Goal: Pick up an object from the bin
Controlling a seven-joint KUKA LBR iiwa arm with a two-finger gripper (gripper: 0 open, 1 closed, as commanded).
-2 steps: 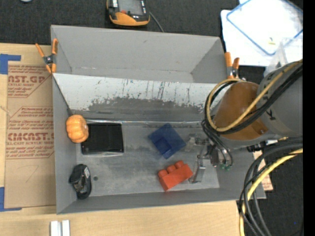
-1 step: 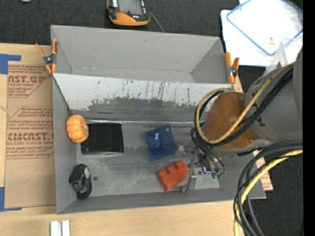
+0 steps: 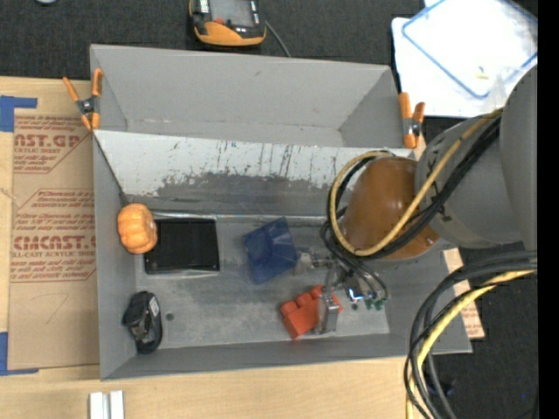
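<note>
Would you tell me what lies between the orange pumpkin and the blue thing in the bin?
In the camera view, a flat black pad lies between the pumpkin and the blue thing.

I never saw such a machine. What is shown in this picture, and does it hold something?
This is a robot arm, reaching in from the right; one camera looks down from above. The gripper at its end is low in a grey metal bin, right beside a red block near the lower wall in the picture. Whether it holds the block, I cannot tell. Also in the bin: a crumpled blue thing, a flat black rectangle, a small orange pumpkin at the left, and a black object in the lower left corner.
</note>
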